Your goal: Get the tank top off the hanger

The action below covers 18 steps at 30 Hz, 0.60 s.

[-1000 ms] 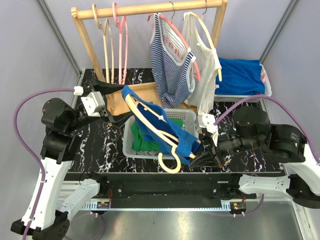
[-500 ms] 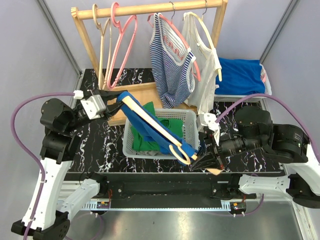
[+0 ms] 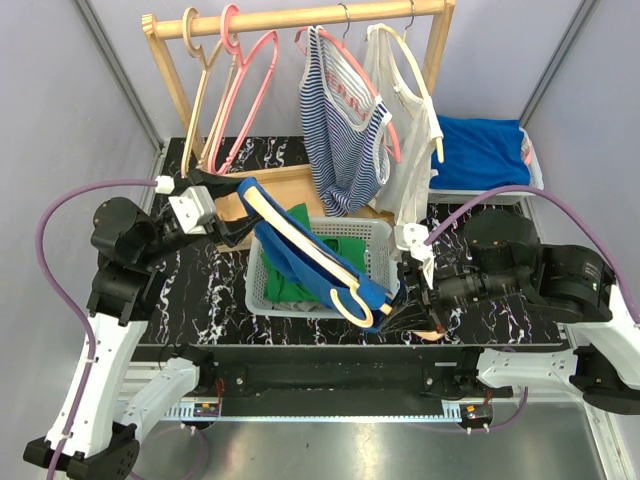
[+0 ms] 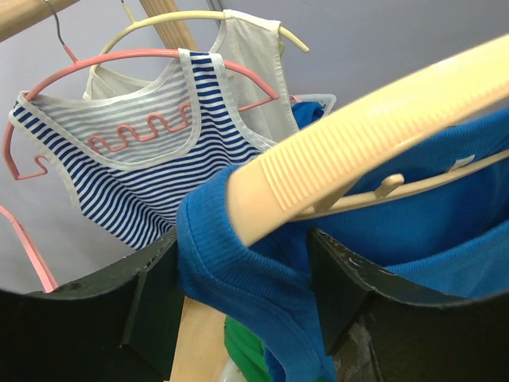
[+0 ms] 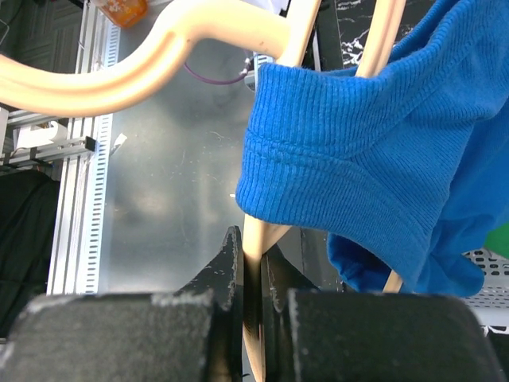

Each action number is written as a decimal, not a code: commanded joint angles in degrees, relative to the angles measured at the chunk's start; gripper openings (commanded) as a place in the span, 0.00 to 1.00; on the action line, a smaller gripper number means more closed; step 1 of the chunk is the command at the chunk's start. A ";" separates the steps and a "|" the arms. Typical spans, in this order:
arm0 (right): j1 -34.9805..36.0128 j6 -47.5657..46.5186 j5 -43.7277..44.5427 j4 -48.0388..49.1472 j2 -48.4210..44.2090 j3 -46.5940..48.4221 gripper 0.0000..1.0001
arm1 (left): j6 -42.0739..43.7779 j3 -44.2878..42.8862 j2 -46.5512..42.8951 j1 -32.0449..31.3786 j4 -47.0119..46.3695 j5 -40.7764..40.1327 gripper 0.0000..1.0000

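Note:
A blue tank top (image 3: pixel 290 262) hangs on a cream hanger (image 3: pixel 305 243) that lies slanted above the basket. My right gripper (image 3: pixel 412 316) is shut on the hanger's lower bar near the hook; the wrist view shows the thin cream bar (image 5: pixel 253 239) pinched between the jaws of the right gripper (image 5: pixel 253 253), with the tank top's blue hem (image 5: pixel 358 143) just above. At the hanger's upper end my left gripper (image 3: pixel 238 205) is open. Its fingers stand either side of the blue shoulder strap (image 4: pixel 238 267) and the hanger's ribbed arm (image 4: pixel 358 119).
A white basket (image 3: pixel 376 236) holding green cloth (image 3: pixel 288 285) sits under the hanger. The wooden rack (image 3: pixel 300 17) behind carries empty pink hangers (image 3: pixel 245 90), a striped tank top (image 3: pixel 345 130) and a white one (image 3: pixel 410 150). Blue cloth (image 3: pixel 480 150) fills a bin at back right.
The hanger has kept about the same slant over the basket. My left gripper has stayed at its upper end and narrowed round the strap. The empty hangers on the rack have swung.

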State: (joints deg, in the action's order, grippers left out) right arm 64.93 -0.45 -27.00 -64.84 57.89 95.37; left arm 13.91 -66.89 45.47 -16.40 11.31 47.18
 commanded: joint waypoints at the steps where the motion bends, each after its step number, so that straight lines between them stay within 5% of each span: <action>1: -0.06 -2.28 -0.24 5.25 -1.20 4.73 0.00 | 1.03 0.62 -0.30 -0.30 -1.73 -2.96 0.58; 6: 0.02 -1.58 0.20 4.55 -2.25 6.14 0.00 | 2.88 1.77 0.40 -0.30 -1.65 -8.76 0.35; 18: 0.02 -1.13 -3.93 1.56 -1.20 5.97 0.00 | 4.72 0.81 3.13 -0.03 -5.77 -15.45 0.21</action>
State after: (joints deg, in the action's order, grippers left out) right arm 64.88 -0.58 -27.55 -65.47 56.69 98.70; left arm 16.51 -64.75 47.35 -16.62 10.46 37.19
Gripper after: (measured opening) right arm 0.051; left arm 0.220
